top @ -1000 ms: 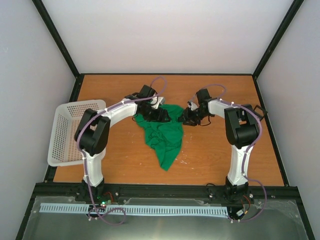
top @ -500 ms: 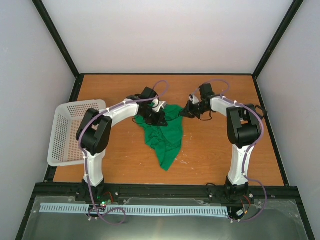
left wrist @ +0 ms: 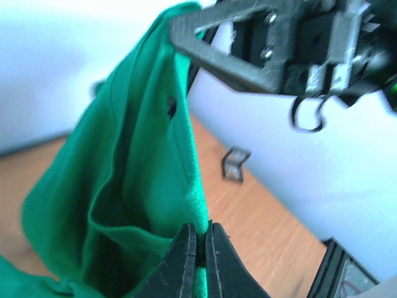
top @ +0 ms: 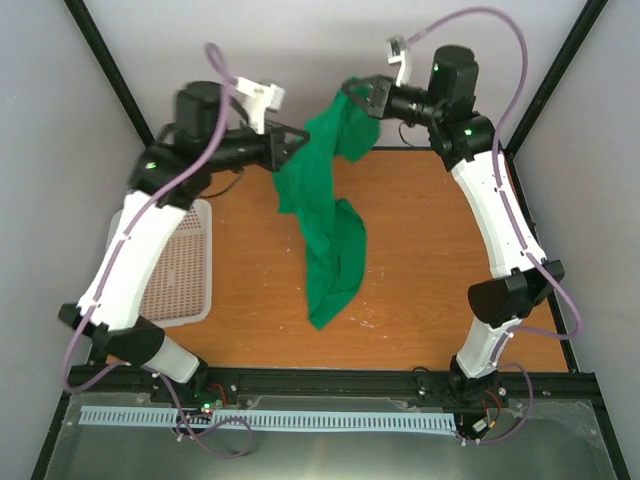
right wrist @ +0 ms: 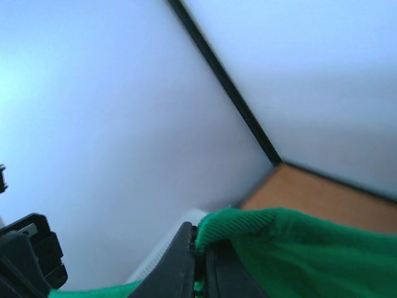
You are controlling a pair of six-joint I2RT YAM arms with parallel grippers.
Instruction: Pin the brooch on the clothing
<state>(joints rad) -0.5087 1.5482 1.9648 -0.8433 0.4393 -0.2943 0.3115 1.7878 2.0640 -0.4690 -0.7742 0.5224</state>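
Left claw clamped on a shirt edge, right claw clamped on another edge, both held high at the far side, shirt hanging between them above the counter, white mesh basket at the left

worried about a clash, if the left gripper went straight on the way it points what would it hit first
Past the bright green soft T-shirt in the left gripper, probably the right gripper, though depth is unclear.

Bright, even, diffuse light on the bench. My left fingers look sharp, background motion-blurred; right wrist walls wash pale blue.
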